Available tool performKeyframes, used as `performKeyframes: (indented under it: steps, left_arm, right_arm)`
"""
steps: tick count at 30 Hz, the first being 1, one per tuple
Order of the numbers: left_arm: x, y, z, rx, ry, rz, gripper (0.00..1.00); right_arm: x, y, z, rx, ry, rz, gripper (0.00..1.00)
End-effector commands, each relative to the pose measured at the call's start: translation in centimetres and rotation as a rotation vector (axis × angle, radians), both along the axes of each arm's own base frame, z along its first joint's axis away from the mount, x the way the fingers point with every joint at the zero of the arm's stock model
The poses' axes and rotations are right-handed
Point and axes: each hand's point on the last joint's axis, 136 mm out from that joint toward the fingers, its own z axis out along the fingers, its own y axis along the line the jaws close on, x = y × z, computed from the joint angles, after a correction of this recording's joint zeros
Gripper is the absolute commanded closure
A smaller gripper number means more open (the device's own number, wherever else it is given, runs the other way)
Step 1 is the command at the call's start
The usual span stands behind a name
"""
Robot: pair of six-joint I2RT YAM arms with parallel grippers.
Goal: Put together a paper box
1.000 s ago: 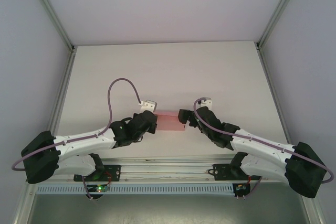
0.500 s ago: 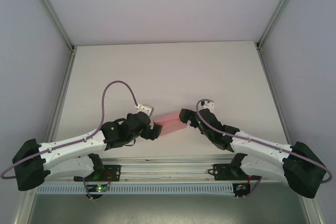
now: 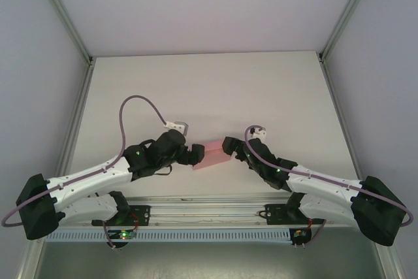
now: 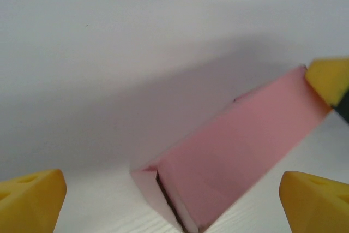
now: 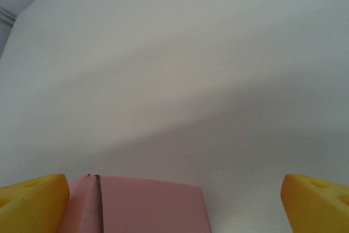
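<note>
My left tool [image 3: 195, 155] and right tool [image 3: 226, 146] gape wide at paper box [image 3: 210, 155] ends; square up, close gently, don't crush.

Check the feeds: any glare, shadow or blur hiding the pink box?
Top external: even light, no glare, paper box sharp. Left wrist: box in focus, broad soft shadow behind it. Right wrist: faint shadow band, box cropped at the bottom.

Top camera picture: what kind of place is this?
Probably a robot lab test booth: a plain white table, a bare grey wall on a metal frame post, and a white-and-black left robot arm and right robot arm bolted at the table's near edge.
</note>
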Motion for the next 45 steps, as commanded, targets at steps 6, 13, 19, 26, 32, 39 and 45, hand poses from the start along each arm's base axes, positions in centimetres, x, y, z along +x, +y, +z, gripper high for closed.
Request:
performKeyframes:
  steps: [6,13,19,26,32,39,45]
  left_arm:
    - [1.6,0.8,-1.4,-0.333,0.144,0.182,0.0]
    - [0.8,0.7,-2.1,-0.437,0.148,0.139,0.06]
    - [0.3,0.6,-3.3,-0.421,0.176,0.127,0.07]
    - [-0.1,0.2,-4.0,-0.434,0.185,0.092,0.16]
    - [-0.7,0.8,-5.6,-0.406,0.184,0.085,0.36]
    - [-1.6,0.7,-7.7,-0.337,0.151,-0.016,0.46]
    - [-2.5,0.1,-9.2,-0.258,0.101,-0.114,0.57]
  right_arm:
    - [-3.8,-3.0,-6.7,-0.19,0.174,0.053,0.06]
    - [-3.8,-3.0,-6.5,-0.188,0.161,0.058,0.08]
    - [-3.8,-3.0,-6.6,-0.185,0.167,0.054,0.09]
    - [-3.7,-2.6,-6.8,-0.189,0.175,0.063,0.09]
    - [-3.7,-2.9,-7.1,-0.196,0.181,0.05,0.1]
    - [-3.8,-3.1,-7.1,-0.194,0.158,0.058,0.17]
    - [-3.9,-3.1,-7.0,-0.19,0.12,0.095,0.22]
